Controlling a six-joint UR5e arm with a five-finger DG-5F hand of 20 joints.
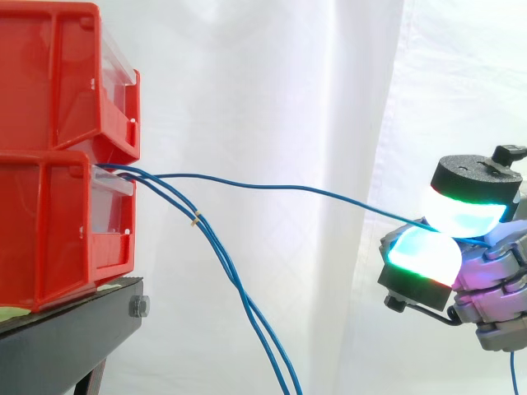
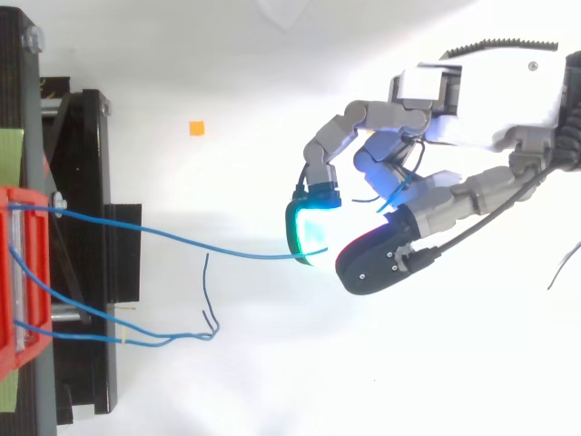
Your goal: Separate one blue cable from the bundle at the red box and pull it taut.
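Two stacked red bins (image 1: pixel 58 123) sit on a black stand (image 1: pixel 58 337), well apart from the hand (image 1: pixel 494 271). The hand pinches one blue cable (image 1: pixel 272 183) between two glowing pads (image 1: pixel 424 255). This cable runs nearly straight from the pads to the lower bin. The other cables (image 1: pixel 239 280), banded by a small tie (image 1: pixel 196 219), droop between hand and bins.
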